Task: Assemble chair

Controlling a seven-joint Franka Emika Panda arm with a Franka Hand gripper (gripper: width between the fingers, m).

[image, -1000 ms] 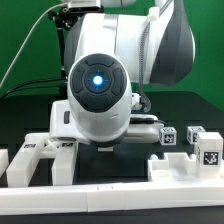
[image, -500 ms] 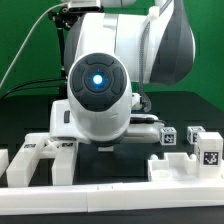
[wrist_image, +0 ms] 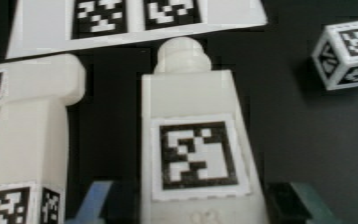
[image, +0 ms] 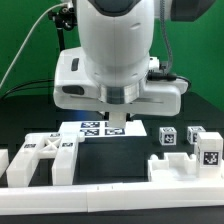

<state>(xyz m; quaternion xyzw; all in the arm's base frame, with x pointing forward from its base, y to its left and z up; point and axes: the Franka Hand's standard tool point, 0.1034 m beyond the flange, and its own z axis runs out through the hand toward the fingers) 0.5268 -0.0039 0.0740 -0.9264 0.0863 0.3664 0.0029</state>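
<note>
In the wrist view a white chair leg with a rounded tip and a square tag runs out from between my gripper fingers, which press on both of its sides. A second white chair part with tags lies close beside it. In the exterior view the gripper hangs over the marker board; the held leg is hard to make out there. A slotted chair panel lies at the exterior view's left. Tagged cubes stand at its right.
A low white rail runs along the table's front edge. Another white chair part and a larger tagged cube sit at the exterior view's right. One tagged cube shows beside the held leg in the wrist view.
The arm has risen, with its round joint now at the exterior view's top edge. The marker board, covered before, now shows below the gripper.
</note>
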